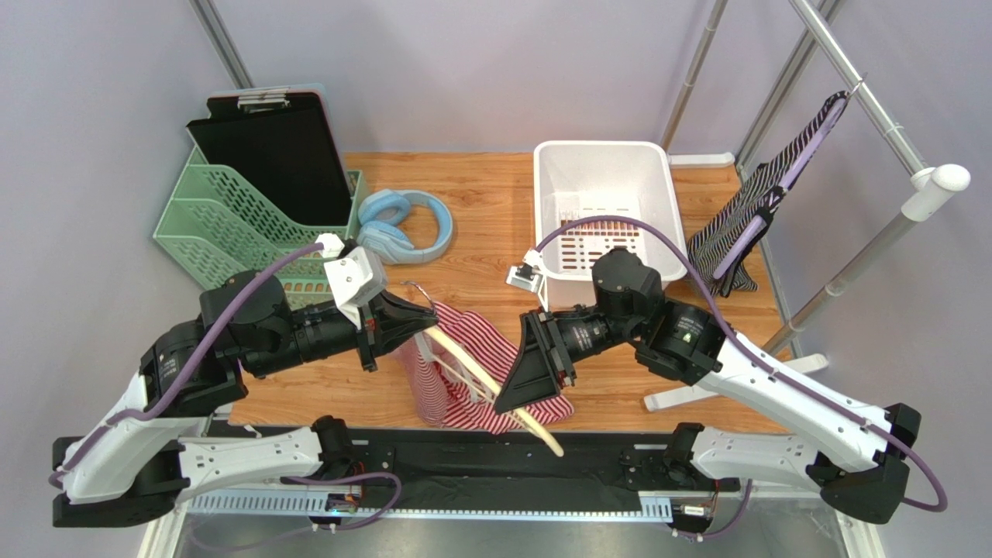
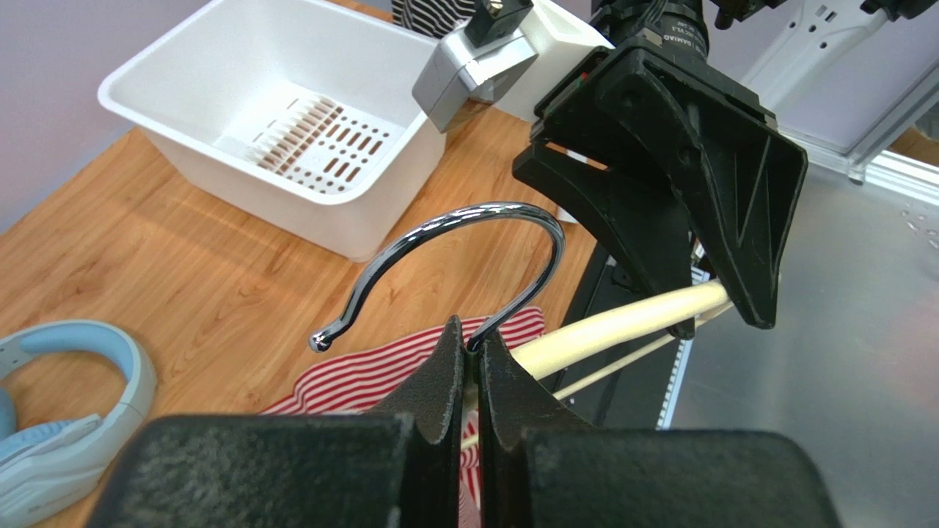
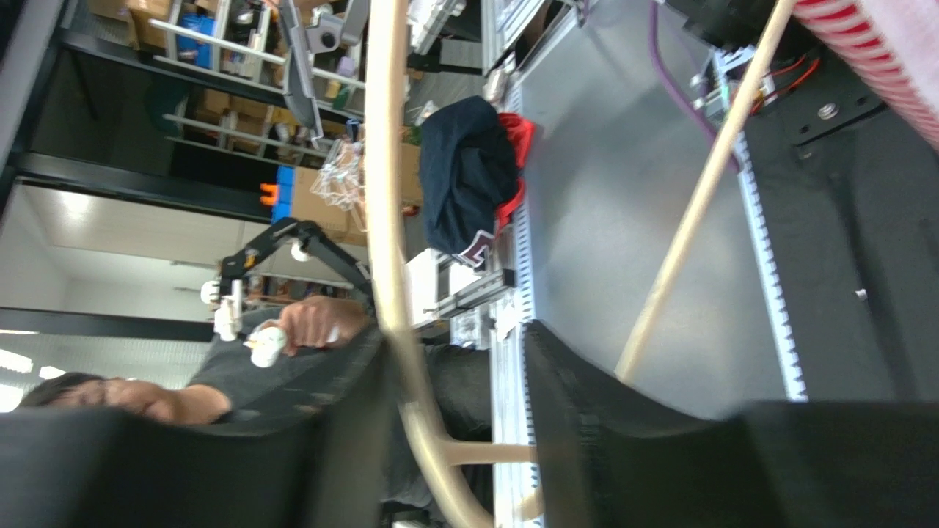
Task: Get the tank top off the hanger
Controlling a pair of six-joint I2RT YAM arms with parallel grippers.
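Watch for the hanger (image 1: 462, 353) twisting loose.
Your left gripper (image 2: 472, 347) is clamped on the hook (image 2: 474, 226); the right gripper (image 3: 452, 343) straddles the wooden arm (image 3: 386, 220), jaws apart. The tank top (image 1: 437, 393), lower centre, could snag there.

Pale grey walls (image 1: 105, 93), wooden tabletop (image 1: 489, 198), metal rail frame (image 1: 869, 93), cluttered shelves (image 3: 165, 50)

Obs: hanger hook (image 2: 476, 211) glossy chrome metal; hanger arm (image 2: 617, 325) smooth pale wood; tank top (image 1: 433, 393) matt striped cloth; desk (image 1: 489, 221) wood grain, satin.
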